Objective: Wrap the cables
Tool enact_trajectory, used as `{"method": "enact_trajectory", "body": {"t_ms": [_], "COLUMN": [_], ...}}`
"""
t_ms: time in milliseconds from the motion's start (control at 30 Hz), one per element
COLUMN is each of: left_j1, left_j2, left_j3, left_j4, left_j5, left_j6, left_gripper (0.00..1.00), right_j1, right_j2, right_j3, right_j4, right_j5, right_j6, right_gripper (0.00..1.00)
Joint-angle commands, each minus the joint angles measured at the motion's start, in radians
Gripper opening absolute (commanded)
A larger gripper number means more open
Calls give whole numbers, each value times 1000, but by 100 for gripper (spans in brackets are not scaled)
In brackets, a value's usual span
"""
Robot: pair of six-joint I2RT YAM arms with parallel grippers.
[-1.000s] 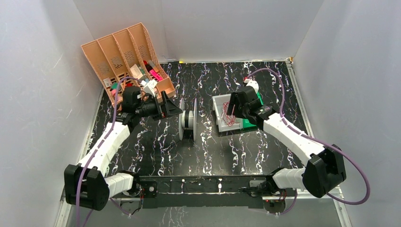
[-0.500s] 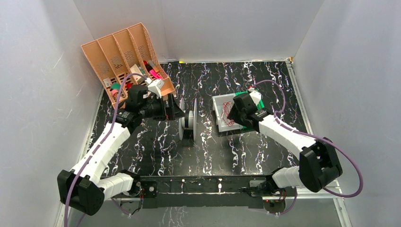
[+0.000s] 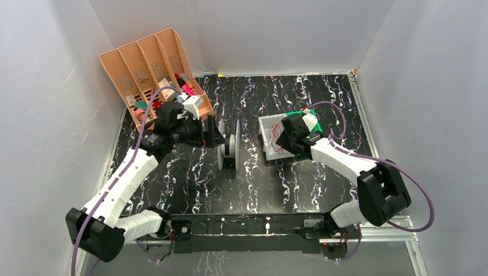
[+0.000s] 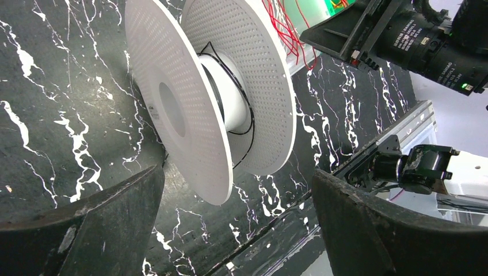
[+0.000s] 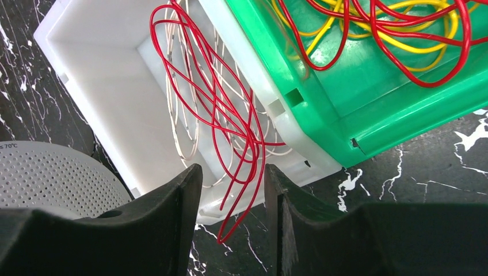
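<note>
The cables are thin red wire (image 5: 230, 121) in loose loops hanging over the front wall of a white bin (image 5: 103, 75), mixed with thin white wire. One red loop hangs down between the open fingers of my right gripper (image 5: 233, 178), which does not pinch it. In the top view the right gripper (image 3: 280, 138) is at the bin's (image 3: 266, 123) near side. A white perforated spool (image 4: 195, 98) stands on edge, with a thin black wire round its hub. My left gripper (image 4: 236, 213) is wide open just left of the spool (image 3: 229, 145), empty.
A green bin (image 5: 357, 98) with red and yellow wires (image 5: 380, 29) sits against the white bin's right side. A peach file organizer (image 3: 149, 63) with small items stands at the back left, behind the left arm. White walls enclose the black marbled table.
My left gripper has barely moved. My right gripper has shifted down over the white bin's near side.
</note>
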Motion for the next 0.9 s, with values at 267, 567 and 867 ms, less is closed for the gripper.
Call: {"method": "enact_trajectory", "body": {"t_ms": [267, 567, 867], "left_j1": [-5, -5, -5], "left_j2": [-46, -55, -73], "left_j3": [74, 77, 90], "left_j4": [-73, -71, -85], "left_j5": [-8, -10, 2], "left_j6": [28, 27, 30], "left_gripper": [98, 98, 98], "right_j1": [-10, -15, -14], "right_j2": [14, -62, -190], "right_j3": [5, 68, 172], "right_j4": [66, 73, 73], "right_j5": [-6, -19, -2], "right_j6": [47, -3, -95], "right_gripper": [15, 0, 0]}}
